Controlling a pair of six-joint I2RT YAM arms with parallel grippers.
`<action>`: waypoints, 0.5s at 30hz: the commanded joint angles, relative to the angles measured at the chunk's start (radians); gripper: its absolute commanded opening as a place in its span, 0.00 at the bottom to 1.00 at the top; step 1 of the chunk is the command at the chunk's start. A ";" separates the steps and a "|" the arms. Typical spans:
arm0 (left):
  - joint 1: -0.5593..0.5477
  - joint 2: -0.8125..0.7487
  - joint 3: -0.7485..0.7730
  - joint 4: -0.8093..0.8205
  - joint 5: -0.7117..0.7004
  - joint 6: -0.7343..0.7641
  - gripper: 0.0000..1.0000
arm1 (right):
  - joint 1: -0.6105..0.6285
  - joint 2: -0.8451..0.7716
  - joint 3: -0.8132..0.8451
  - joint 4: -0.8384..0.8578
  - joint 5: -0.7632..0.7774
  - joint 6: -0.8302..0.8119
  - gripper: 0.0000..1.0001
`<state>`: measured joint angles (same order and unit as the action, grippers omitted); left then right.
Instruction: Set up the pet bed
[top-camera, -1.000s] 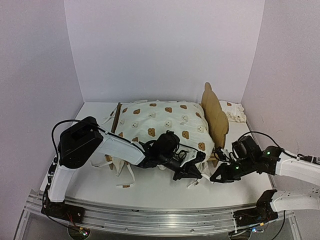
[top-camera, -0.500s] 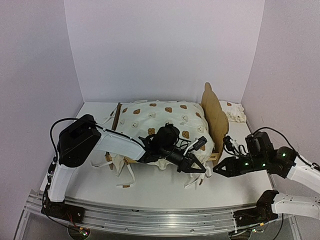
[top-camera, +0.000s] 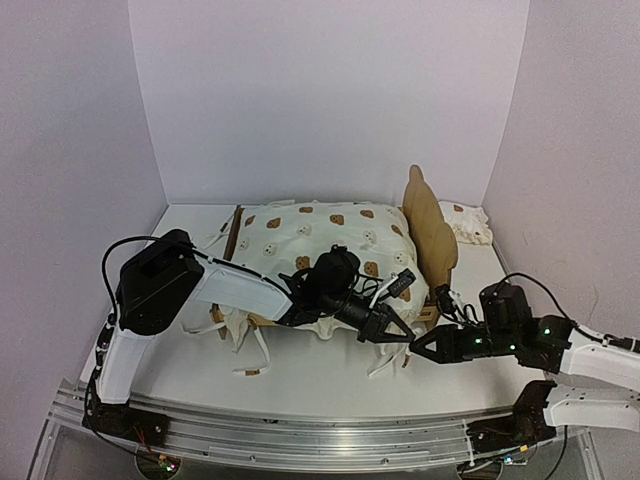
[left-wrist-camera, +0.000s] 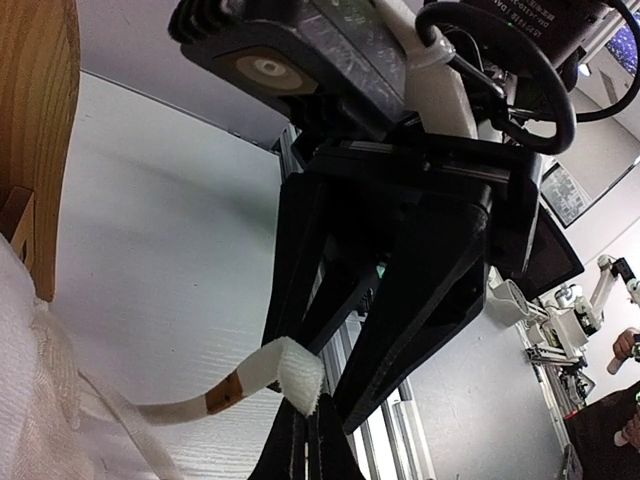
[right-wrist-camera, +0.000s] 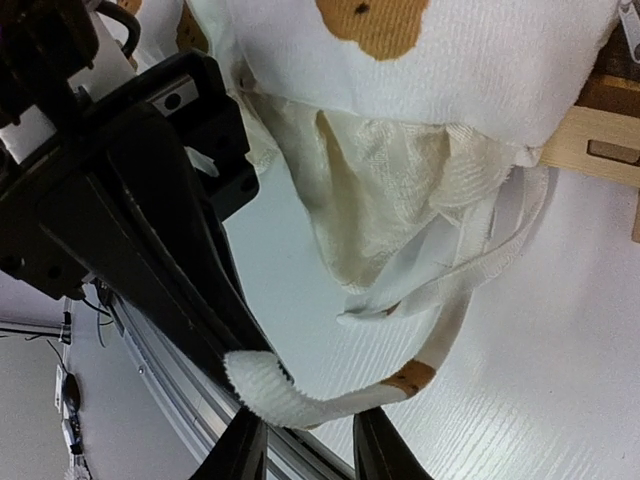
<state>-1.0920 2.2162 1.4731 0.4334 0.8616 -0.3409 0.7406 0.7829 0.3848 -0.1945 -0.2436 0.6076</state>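
The pet bed lies mid-table, its plywood headboard upright on the right and a cream bear-print cushion lying in it. My left gripper is at the bed's front right corner, shut on the fuzzy end of a cushion tie string. My right gripper points left at it, nearly tip to tip. In the right wrist view the right gripper is open, and the tie string crosses just above the gap between its fingers. The bed's wooden rail shows behind.
A small ruffled bear-print pillow lies at the back right behind the headboard. More loose tie strings trail on the table in front of the bed. White walls close the table on three sides.
The left gripper lifted the string end up and to the right. The right gripper drew back to the right, opened its jaws, then came back left to the string.
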 joint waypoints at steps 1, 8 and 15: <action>0.005 0.009 0.033 0.044 0.010 0.076 0.00 | 0.005 -0.005 0.084 -0.001 -0.063 -0.078 0.28; 0.002 -0.025 0.102 -0.178 -0.061 0.645 0.00 | 0.004 0.005 0.303 -0.387 -0.182 -0.210 0.37; -0.009 -0.060 0.144 -0.305 -0.232 1.143 0.00 | -0.001 0.084 0.404 -0.497 -0.072 -0.135 0.47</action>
<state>-1.0929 2.2149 1.5777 0.2147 0.7372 0.4241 0.7406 0.8310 0.7352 -0.5685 -0.3683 0.4497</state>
